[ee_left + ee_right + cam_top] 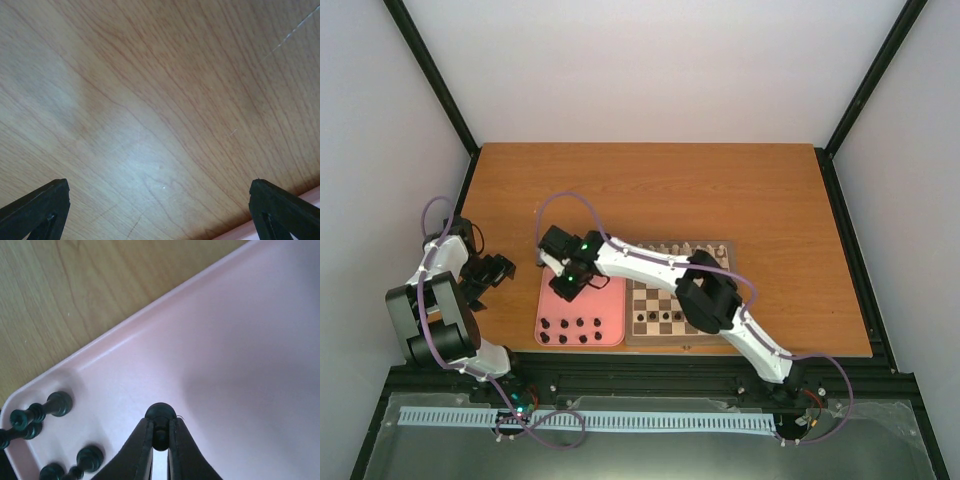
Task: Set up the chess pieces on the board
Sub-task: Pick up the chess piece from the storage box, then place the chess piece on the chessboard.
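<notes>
Overhead and wrist views of a two-arm chess set-up. The board [653, 297] lies on the table [650, 190] toward its 6 o'clock edge, and a pink tray [610, 300] sits touching or just beside it at the board's 9 o'clock side. The tray serves as the supply. A cluster of unplaced dark pieces [570, 330] stands along its 6 o'clock edge. A row of cream pieces [680, 248] lines the board's 12 o'clock edge, and a few dark men [660, 320] stand nearer its 6 o'clock edge.

The right arm reaches across the board so that the right gripper [161, 432] comes down over the tray. In the right wrist view its jaws are pinched almost together on the narrow neck of one dark piece [160, 413], just under the rounded head. This low, narrow grip probably keeps so small a figure from twisting out. The piece stands apart from its neighbours [55, 404] at 8 o'clock, which leaves the fingers room. Whether it has left the tray floor cannot be told.

The left gripper [500, 270] is parked at the tray's 9 o'clock side, out of the working arm's path. Its jaws are spread wide over bare wood and hold nothing.
</notes>
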### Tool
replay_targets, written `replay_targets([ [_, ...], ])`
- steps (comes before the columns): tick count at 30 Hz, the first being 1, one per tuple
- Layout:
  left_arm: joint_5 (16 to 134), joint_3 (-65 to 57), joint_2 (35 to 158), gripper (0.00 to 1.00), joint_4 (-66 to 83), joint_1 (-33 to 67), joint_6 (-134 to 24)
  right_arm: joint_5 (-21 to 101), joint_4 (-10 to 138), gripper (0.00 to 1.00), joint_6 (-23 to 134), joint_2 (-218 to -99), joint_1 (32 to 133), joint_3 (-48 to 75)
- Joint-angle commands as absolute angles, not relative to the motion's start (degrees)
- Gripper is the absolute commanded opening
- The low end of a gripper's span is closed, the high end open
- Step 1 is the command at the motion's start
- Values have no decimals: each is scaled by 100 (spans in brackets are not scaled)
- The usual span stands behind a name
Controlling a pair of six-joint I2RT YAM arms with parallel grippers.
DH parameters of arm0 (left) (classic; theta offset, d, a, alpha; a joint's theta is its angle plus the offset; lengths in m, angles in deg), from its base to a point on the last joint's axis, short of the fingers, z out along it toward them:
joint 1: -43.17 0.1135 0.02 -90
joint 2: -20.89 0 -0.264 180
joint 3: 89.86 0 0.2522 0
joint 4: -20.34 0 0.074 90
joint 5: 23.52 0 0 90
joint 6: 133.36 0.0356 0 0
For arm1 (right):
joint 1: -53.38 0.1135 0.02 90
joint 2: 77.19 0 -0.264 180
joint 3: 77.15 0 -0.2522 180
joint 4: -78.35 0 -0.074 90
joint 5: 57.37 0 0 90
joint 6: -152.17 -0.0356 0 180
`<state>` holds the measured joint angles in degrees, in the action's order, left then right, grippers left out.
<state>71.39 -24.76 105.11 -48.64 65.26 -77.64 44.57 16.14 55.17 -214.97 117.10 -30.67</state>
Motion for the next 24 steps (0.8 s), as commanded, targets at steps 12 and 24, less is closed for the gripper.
replay_targets([
  [12, 7656, -2419, 10307, 100, -4707, 6545, -7540, 3256, 1787, 3, 4412, -17546, 10363, 830],
  [24, 7814, -2461, 10240, 100, -4565, 6292, -7386, 2816, 649, 3, 3370, -14813, 9104, 3918],
])
